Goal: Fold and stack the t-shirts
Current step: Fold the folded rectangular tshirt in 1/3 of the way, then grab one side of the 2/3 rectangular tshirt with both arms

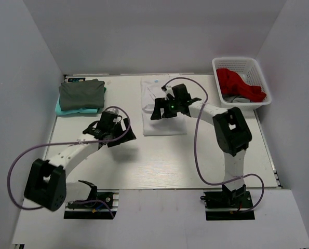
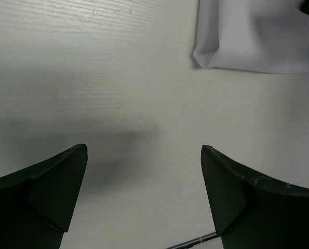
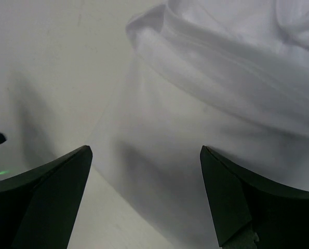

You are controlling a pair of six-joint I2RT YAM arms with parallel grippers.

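White table [image 1: 159,161], white t-shirt [image 1: 164,127] lying part-folded mid-surface.
Noted left gripper [image 2: 144,150] and right gripper [image 3: 144,150] wide open, empty; judged even pinch on near corners best.

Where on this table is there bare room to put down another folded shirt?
Bare table lies in front of the white t-shirt, toward the near edge. A narrower gap separates that shirt from the folded stack. The basket corner is crowded.
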